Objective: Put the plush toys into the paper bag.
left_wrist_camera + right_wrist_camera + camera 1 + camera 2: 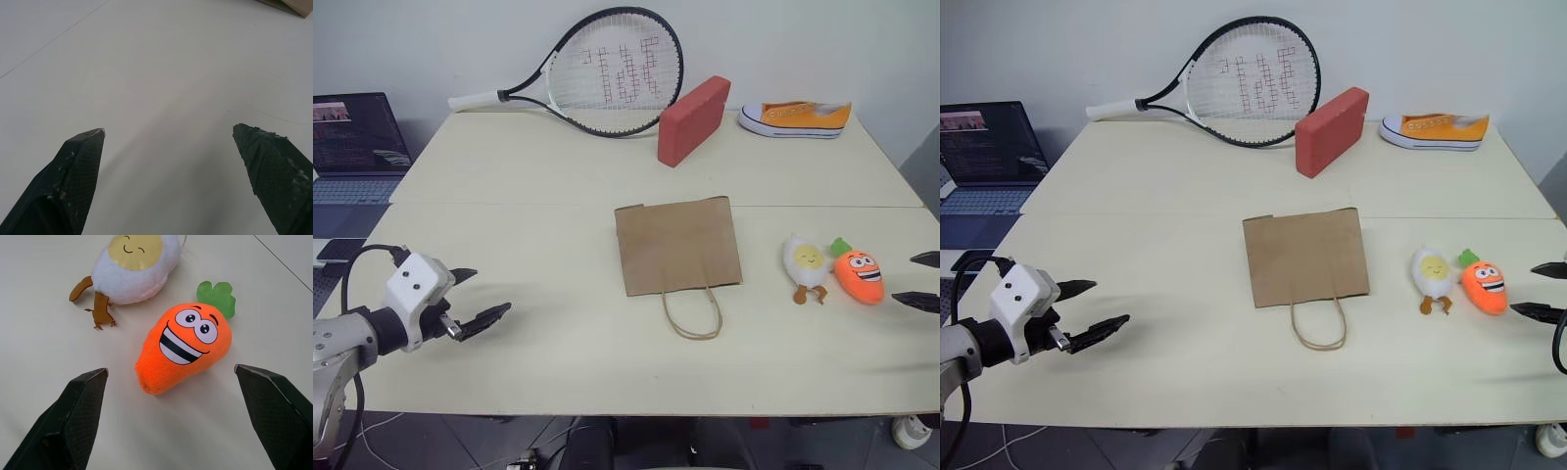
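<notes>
**Toys lie beside the flat bag, both grippers spread and empty**

The table (509, 186) takes up most of the head views, and its near corners run out of frame. At 12 o'clock on it a racket (607, 73) lies with its handle toward 10 o'clock. The bag (677, 245) lies flat at the table's centre, its mouth facing 6 o'clock and one cord handle looping out that way; a second handle cannot be made out. At 9 o'clock, off the table's edge, a laptop (352, 147) is cut off by the frame. A red block (693, 119) stands at 1 o'clock, its end touching or just overlapping the racket's rim; which one cannot be told. A sneaker (795, 118) sits at 2 o'clock.

The left gripper (475, 296) hovers over bare table at 8 o'clock, fingers spread wide, holding nothing. The right gripper (171, 377) is at 3 o'clock, largely cut off in the head views, fingers spread with nothing held.

Both toys lie at 3 o'clock from the bag, apart from it. The carrot (186, 347) lies just ahead of the right gripper, untouched. The egg (132, 267) lies just beside it on the bag's side; whether the two touch is unclear.
</notes>
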